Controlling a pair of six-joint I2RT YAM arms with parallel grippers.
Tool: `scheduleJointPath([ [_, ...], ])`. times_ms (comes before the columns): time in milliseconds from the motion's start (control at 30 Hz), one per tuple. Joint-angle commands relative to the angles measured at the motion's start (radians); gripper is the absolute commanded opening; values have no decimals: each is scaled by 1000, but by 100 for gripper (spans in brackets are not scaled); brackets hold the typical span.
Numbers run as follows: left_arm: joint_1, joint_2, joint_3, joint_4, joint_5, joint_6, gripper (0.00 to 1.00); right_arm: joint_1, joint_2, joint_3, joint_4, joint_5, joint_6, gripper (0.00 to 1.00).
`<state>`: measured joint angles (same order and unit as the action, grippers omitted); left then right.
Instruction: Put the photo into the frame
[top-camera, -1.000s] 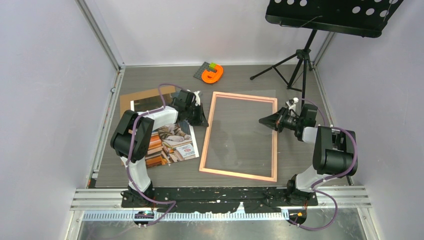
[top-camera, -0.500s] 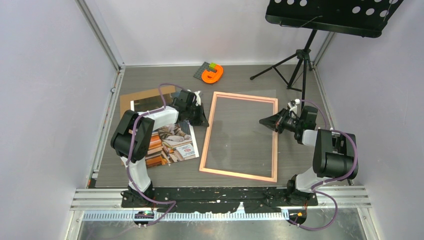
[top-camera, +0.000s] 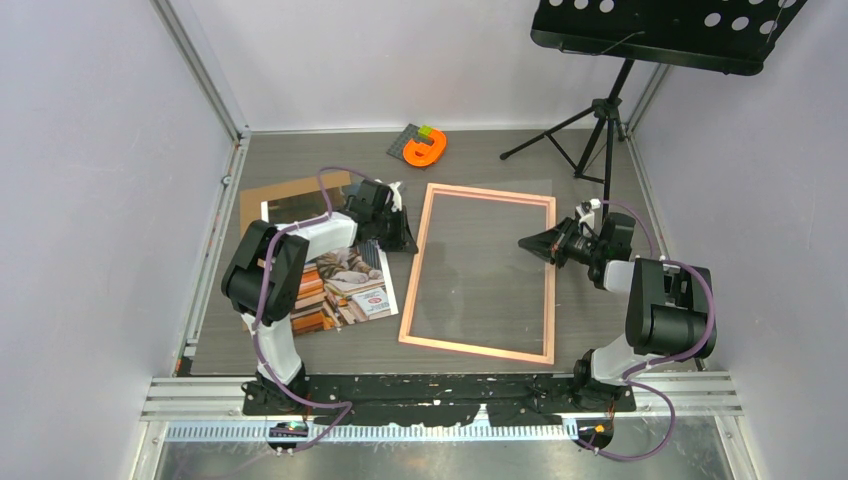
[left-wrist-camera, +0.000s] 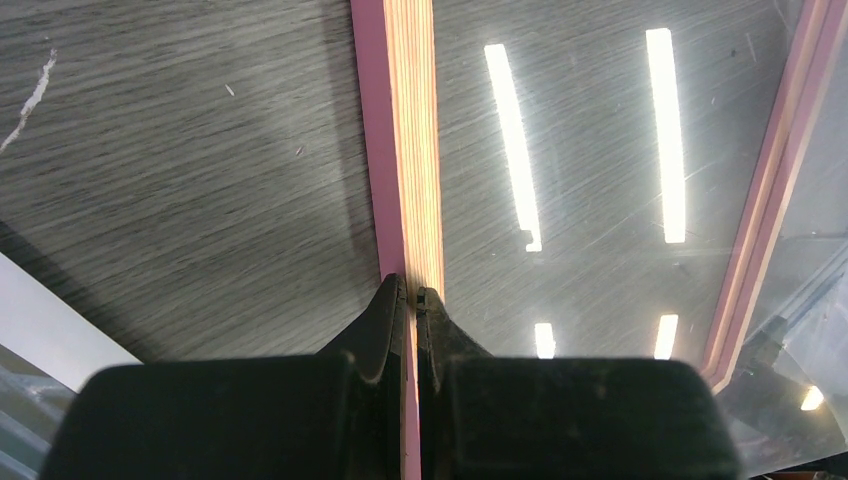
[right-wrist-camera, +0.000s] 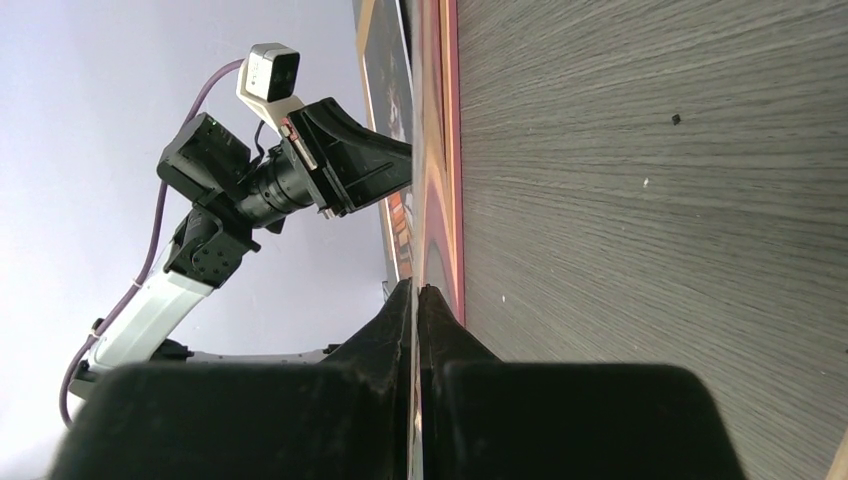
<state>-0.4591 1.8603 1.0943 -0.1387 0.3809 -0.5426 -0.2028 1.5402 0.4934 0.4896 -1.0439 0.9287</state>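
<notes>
Evidently, my left gripper (left-wrist-camera: 411, 297) was shut at the left edge of the clear sheet and my right gripper (right-wrist-camera: 415, 291) on its right edge, while the photo (top-camera: 345, 285) lay flat just left of it.

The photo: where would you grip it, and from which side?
Probably the photo by its near right corner, coming from the robot's side. It lies flat with that corner exposed on the table; the left arm covers its far end and the frame lies close on the right.

Right hand (right-wrist-camera: 415, 291) pinches the clear sheet by its edge — left hand (right-wrist-camera: 402, 165) grips opposite.
</notes>
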Motion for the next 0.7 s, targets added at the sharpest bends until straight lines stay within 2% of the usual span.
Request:
scheduleJointPath([
  [0, -29, 33, 5, -6, -39, 0, 0, 14, 4, -4, 51, -1, 18, 6],
  [667, -66, 1, -27, -52, -129, -176, 0, 11, 21, 14, 44, -7, 4, 5],
])
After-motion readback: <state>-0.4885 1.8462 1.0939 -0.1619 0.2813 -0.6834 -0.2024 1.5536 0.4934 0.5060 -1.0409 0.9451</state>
